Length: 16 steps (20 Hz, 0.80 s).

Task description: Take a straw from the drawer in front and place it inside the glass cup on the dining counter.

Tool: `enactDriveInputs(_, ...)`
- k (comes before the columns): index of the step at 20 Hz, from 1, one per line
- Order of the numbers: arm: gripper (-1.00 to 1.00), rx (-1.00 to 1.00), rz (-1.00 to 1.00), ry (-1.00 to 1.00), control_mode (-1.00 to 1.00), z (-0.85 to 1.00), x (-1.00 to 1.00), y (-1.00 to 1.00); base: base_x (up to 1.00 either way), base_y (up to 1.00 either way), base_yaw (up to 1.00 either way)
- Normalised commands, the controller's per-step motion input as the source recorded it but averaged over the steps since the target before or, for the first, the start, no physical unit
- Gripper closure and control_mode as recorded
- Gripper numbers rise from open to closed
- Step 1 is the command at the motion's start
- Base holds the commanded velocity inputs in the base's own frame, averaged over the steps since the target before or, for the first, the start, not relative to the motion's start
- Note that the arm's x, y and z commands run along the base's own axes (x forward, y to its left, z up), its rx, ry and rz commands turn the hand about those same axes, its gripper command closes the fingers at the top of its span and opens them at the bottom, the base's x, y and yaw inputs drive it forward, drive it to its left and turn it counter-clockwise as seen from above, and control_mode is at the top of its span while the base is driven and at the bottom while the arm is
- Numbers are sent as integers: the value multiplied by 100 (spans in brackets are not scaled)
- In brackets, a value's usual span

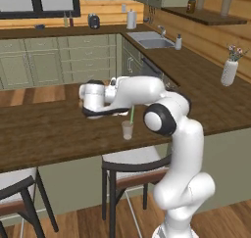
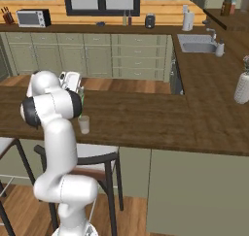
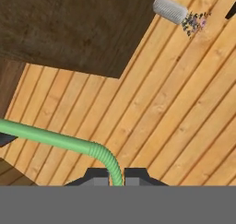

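My gripper (image 3: pixel 116 177) is shut on the thin light-green straw (image 3: pixel 50 137), pinching it by the bent tip. In the left base view the straw (image 1: pixel 131 114) hangs nearly upright from under my forearm, and its lower end meets the mouth of the small clear glass cup (image 1: pixel 127 130). I cannot tell how deep it reaches. The cup (image 2: pixel 84 124) stands near the front edge of the dark wood dining counter (image 1: pixel 49 129), directly below my hand (image 2: pixel 71 81). The drawer is out of view.
A white vase with flowers (image 1: pixel 229 71) stands far right on the counter (image 2: pixel 146 118). Black-framed stools (image 1: pixel 132 166) sit under the counter's front edge, one (image 2: pixel 95 157) beside my base. A sink (image 1: pixel 149 38) lies at the back.
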Motion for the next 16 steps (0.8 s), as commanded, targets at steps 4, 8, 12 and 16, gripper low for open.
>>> enactDriveInputs(4,100,0,0,0,-100,-25,3,6,0,0,0)
enactDriveInputs(8,100,-3,0,-1,-100,-23,0,0,0,0,0)
enactDriveInputs(12,100,-4,0,-6,-100,-13,5,0,0,0,0)
enactDriveInputs(16,100,-2,0,-9,-100,-3,9,0,0,0,0)
